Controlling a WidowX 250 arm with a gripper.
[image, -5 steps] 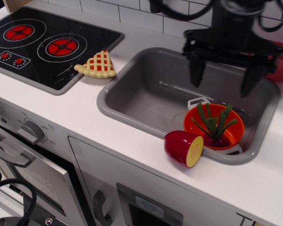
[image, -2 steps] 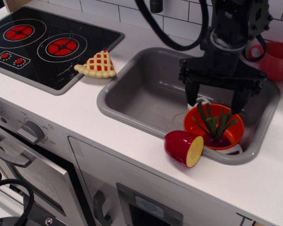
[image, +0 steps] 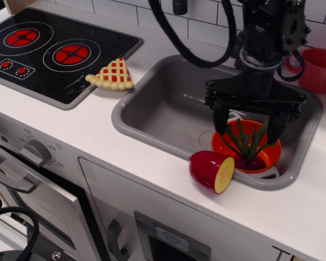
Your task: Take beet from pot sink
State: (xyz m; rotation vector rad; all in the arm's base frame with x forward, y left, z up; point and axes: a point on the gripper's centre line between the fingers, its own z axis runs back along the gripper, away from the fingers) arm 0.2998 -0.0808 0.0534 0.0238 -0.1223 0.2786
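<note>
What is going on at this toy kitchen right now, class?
A single robot arm has its gripper open over the orange pot, which sits in the grey sink. Its two fingers stand on either side of the green stalks of the beet, which still lies in the pot and has not been grasped. A halved red fruit rests on the sink's front edge, a pie slice lies by the stove, and a red mug stands behind.

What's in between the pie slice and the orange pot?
Only bare grey sink floor and its rim lie between the pie slice and the pot in this one camera view.
</note>
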